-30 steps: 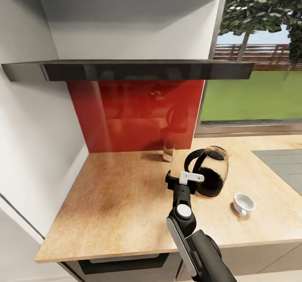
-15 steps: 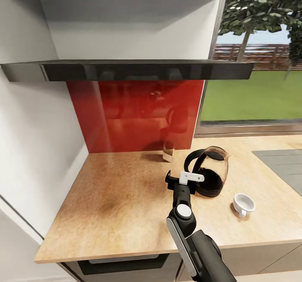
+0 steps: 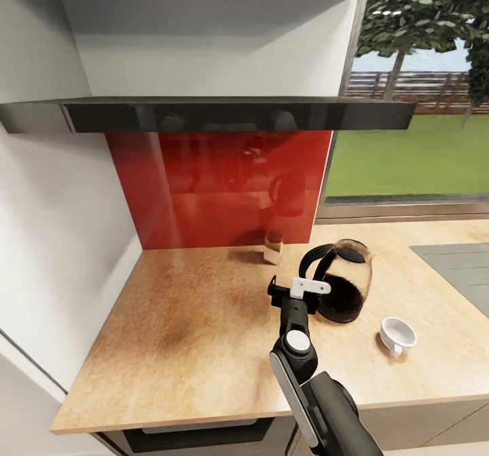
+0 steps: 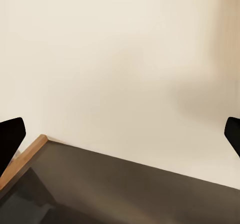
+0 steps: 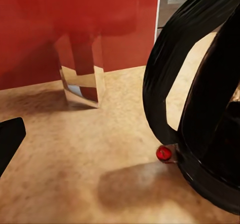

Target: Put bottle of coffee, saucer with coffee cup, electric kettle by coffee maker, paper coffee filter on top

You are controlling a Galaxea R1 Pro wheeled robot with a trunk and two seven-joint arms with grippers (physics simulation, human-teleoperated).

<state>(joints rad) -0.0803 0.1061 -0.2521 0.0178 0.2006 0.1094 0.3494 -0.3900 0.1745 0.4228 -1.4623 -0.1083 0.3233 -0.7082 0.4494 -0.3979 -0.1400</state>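
Wood-toned speckled kitchen countertop [image 3: 190,320] under a dark shelf [image 3: 204,113] — red glossy backsplash [image 3: 217,188], window on grass and trees to the right.

One clear glass electric kettle with black loop handle and base [image 3: 341,281] stands upright on the counter; one small white coffee cup with side handle [image 3: 397,334] sits near it, apart, toward the front edge. One small mirrored box [image 3: 274,248] rests against the backsplash. One right gripper [image 3: 293,295] hovers just beside the kettle's handle [image 5: 165,84], holding nothing — finger spread cannot be told. Left gripper [image 4: 120,139]: fingertips [image 4: 10,139] set wide apart, facing a pale wall.
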